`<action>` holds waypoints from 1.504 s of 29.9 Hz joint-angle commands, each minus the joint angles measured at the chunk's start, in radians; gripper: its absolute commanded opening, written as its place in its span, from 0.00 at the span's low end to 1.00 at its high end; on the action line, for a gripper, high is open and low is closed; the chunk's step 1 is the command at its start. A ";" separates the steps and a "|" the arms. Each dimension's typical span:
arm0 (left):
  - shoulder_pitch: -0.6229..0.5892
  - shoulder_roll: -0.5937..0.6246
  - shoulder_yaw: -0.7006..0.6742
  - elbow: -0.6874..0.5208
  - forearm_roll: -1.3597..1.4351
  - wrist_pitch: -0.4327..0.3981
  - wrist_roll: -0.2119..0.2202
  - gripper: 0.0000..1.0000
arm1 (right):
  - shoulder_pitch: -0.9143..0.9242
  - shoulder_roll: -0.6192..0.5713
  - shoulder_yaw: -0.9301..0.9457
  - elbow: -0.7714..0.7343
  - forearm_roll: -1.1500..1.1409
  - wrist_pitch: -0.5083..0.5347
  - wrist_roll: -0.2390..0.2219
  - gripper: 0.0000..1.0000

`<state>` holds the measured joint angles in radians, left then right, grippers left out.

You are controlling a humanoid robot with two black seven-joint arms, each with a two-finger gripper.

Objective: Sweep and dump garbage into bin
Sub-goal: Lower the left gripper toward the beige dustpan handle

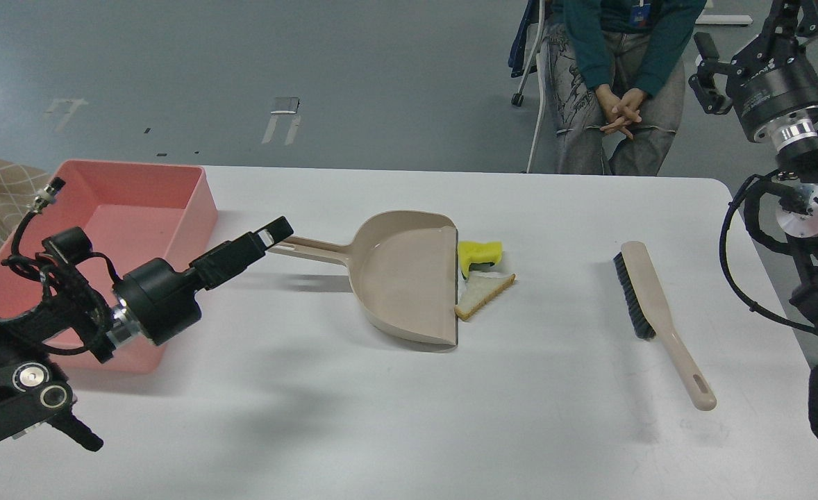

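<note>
The beige dustpan lies mid-table, its mouth facing right. The garbage touches its lip: a yellow sponge chunk and a triangular bread slice just in front of it. The pink bin stands at the table's left edge. My left gripper hangs well above the table, pointing right, its fingertips over the end of the dustpan handle; it looks open and holds nothing. My right gripper is raised at the top right, beyond the table's right end, open and empty, with its fingertips cut off by the frame.
A beige brush with black bristles lies on the right of the table, handle toward me. A seated person is behind the far edge. The table's rounded right corner is below my right arm.
</note>
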<state>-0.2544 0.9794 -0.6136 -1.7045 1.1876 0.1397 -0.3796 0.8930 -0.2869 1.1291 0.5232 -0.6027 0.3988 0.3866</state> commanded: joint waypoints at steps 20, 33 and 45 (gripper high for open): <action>-0.019 -0.303 0.049 0.296 0.009 0.004 0.030 0.98 | -0.003 -0.008 0.000 0.000 -0.002 -0.001 0.000 1.00; -0.063 -0.404 0.061 0.430 0.009 0.004 0.047 0.98 | -0.005 -0.008 0.000 0.000 -0.002 -0.005 0.000 1.00; -0.118 -0.415 0.103 0.499 0.009 0.004 0.053 0.98 | -0.006 -0.006 0.000 0.000 -0.002 -0.006 0.000 1.00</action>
<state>-0.3598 0.5734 -0.5111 -1.2263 1.1965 0.1443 -0.3257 0.8867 -0.2947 1.1290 0.5231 -0.6044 0.3927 0.3866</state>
